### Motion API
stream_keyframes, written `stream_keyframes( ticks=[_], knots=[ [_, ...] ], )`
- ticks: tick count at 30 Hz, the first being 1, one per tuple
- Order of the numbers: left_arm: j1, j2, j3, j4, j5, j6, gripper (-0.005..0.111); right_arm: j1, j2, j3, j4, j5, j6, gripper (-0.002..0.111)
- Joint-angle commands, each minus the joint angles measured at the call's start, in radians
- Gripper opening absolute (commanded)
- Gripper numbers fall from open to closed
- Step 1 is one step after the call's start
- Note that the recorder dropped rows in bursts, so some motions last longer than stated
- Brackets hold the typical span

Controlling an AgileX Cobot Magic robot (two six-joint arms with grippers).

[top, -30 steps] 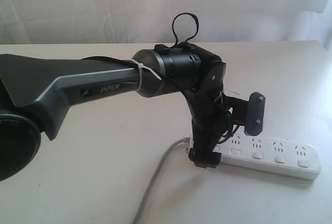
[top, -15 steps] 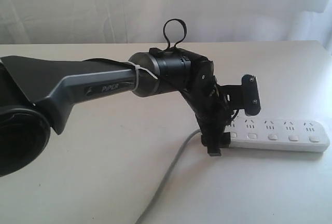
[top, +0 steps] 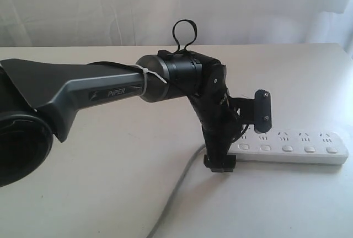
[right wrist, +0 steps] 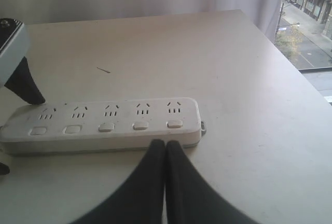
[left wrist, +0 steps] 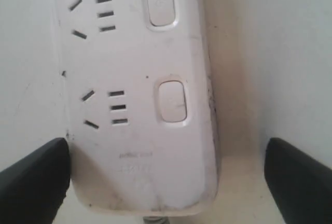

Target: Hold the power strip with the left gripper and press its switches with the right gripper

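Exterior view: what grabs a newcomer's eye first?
The big dark left arm dominates, its left gripper open astride the cord end of the white power strip at lower right. In the right wrist view, the right gripper sits shut by the strip's button side.

The word "PiPER" stands in pale letters on the grey side of the left arm (top: 105,92), just after a small emblem too small to make out. On the power strip (left wrist: 135,58), near its cord end, there is a faint line of raised lettering, too blurred to read.
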Motion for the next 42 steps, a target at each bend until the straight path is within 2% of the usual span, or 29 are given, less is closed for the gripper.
stream_keyframes(
  ticks=[1,2,3,5,8,12,17,25,32,37,42],
  knots=[
    [0.0,-0.011,-0.002,-0.018,0.044,-0.006,0.105,-0.002,-0.005,0.003,0.0,-0.006,0.001,0.0],
    [0.0,-0.011,-0.002,-0.018,0.055,-0.071,0.105,-0.002,-0.005,0.003,0.0,-0.006,0.001,0.0],
    [0.0,-0.011,-0.002,-0.002,0.023,-0.221,0.105,-0.002,-0.005,0.003,0.0,-0.006,0.001,0.0],
    [0.0,-0.011,-0.027,0.028,-0.004,-0.326,0.105,-0.002,-0.005,0.003,0.0,-0.006,0.001,0.0],
    [0.0,-0.011,-0.097,0.018,0.027,-0.332,0.105,-0.002,-0.005,0.003,0.0,-0.006,0.001,0.0],
    [0.001,-0.01,-0.225,0.019,0.138,-0.332,0.105,-0.002,-0.005,0.003,0.0,-0.006,0.001,0.0],
    [0.001,0.007,-0.301,0.027,0.235,-0.332,0.105,-0.002,-0.005,0.003,0.0,-0.006,0.001,0.0],
    [0.001,0.137,-0.403,0.08,0.433,-0.334,0.105,-0.002,-0.005,0.003,0.0,-0.006,0.001,0.0],
    [0.001,0.209,-0.416,0.102,0.465,-0.326,0.105,-0.002,-0.005,0.003,0.0,-0.006,0.001,0.0],
    [-0.009,0.204,-0.421,0.102,0.441,-0.304,0.105,-0.002,-0.005,0.003,0.0,-0.006,0.001,0.0],
    [-0.031,0.2,-0.477,0.116,0.4,-0.276,0.105,-0.002,-0.005,0.003,0.0,-0.006,0.001,0.0]
  ],
)
